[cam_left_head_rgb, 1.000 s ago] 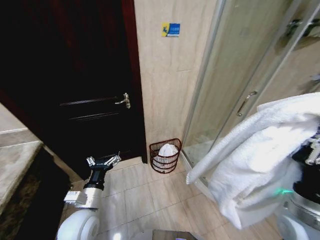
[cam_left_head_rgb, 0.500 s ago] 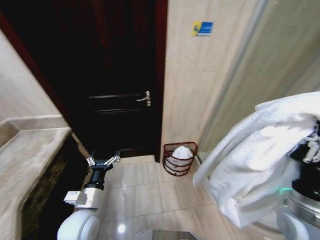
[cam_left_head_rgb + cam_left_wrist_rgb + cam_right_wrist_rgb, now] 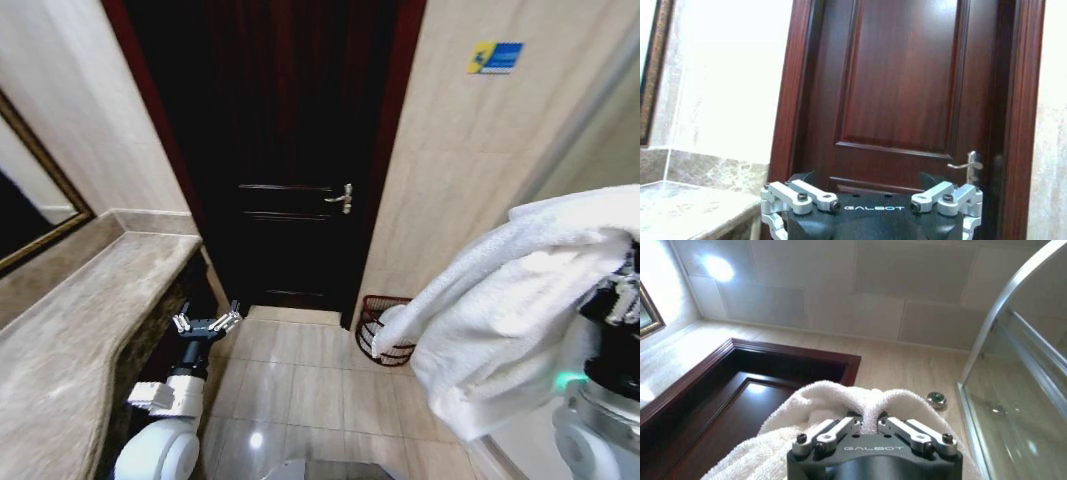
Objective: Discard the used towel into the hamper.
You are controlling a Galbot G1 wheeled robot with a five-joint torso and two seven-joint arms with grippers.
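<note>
The used towel [image 3: 510, 320] is a thick white bundle hanging high at the right of the head view. My right gripper [image 3: 869, 422] is shut on a fold of the towel [image 3: 833, 400]. The hamper [image 3: 378, 325], a small dark reddish wire basket with something white inside, stands on the floor against the beige wall beside the door. The towel's hanging edge hides its right side. My left gripper [image 3: 207, 324] is held low at the left with its fingers spread open and holding nothing. In the left wrist view the left gripper [image 3: 871, 199] faces the door.
A dark wooden door [image 3: 290, 170] with a metal handle [image 3: 343, 197] fills the middle. A marble counter [image 3: 90, 320] and a framed mirror [image 3: 40, 232] run along the left. Tiled floor [image 3: 300, 375] lies between me and the hamper. A glass shower screen [image 3: 1027, 390] is at the right.
The whole view has swung, so the door, wall and hamper sit further right and the counter has come in at the left. Both arms keep their pose, towel still held.
</note>
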